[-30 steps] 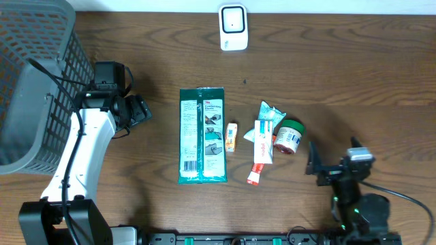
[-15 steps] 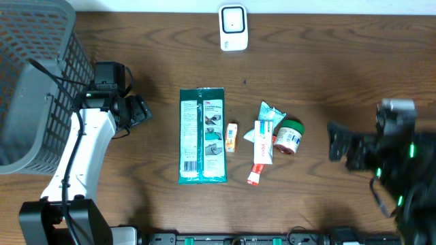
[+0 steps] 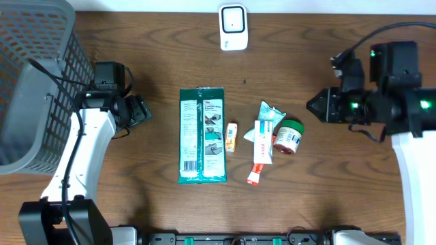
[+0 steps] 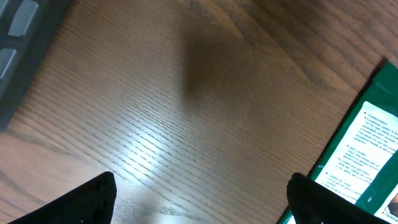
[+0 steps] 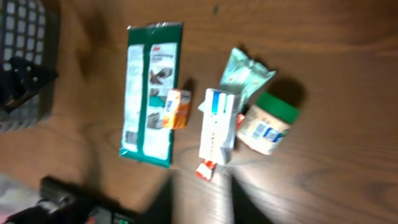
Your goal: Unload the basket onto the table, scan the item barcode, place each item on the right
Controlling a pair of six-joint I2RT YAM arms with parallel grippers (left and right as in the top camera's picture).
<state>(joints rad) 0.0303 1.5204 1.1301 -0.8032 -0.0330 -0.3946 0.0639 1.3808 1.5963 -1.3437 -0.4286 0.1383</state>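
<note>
Lying in the middle of the tabletop [image 3: 340, 204] are the items: toothpaste box [image 3: 261, 146], green-lidded jar [image 3: 289, 136], wipes pack [image 3: 202, 135]. Just right of the jar the right hand [image 3: 317, 107] is hovering clenched and empty; it is going to need opening wide, then lowering squarely over one item. The left hand [image 3: 138, 112] is hanging released beside the wipes. Farthest, the white scanner [image 3: 233, 27] is waiting; the barcode should be facing it.

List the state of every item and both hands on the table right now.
Left hand: open, empty.
Right hand: shut, empty.
Jar: on its side, lid on.
Long white box: lying flat.
Green packet: flat, label up.
Orange box: lying flat.
Pouch: crumpled, lying flat.
Scanner: untouched.
</note>
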